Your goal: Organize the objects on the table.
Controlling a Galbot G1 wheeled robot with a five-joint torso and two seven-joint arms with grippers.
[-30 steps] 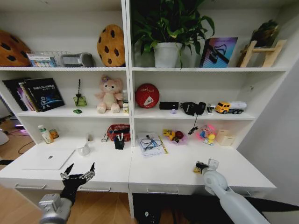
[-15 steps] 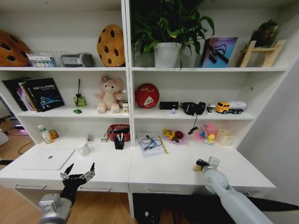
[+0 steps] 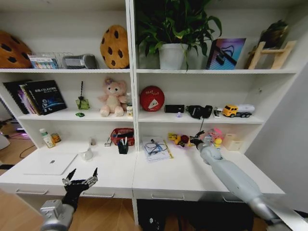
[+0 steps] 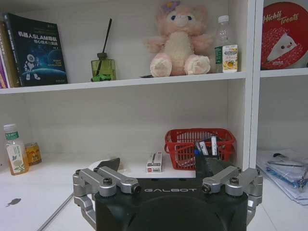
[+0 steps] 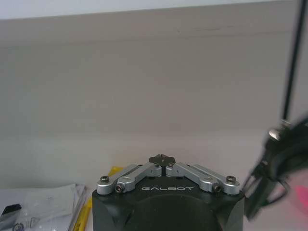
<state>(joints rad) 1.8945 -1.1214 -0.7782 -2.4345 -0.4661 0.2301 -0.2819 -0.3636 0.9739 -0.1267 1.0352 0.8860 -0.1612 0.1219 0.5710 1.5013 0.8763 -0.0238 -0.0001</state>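
Small toys (image 3: 180, 139) sit at the back of the surface (image 3: 168, 175). They look light and hard. The right hand (image 3: 196, 143), pressed together, reaches there. The left hand (image 3: 80, 179) is spread.

My left arm sits low at the near edge of my head view, wrist angled up, and its left gripper (image 3: 82, 178) has the jaws spread wide with both black fingertips pointing upward. My right arm is stretched far forward and up, the grey forearm running diagonally from the lower right. The right gripper (image 3: 195, 142) at its end has the jaws drawn together; in the right wrist view the tips (image 5: 162, 159) meet.
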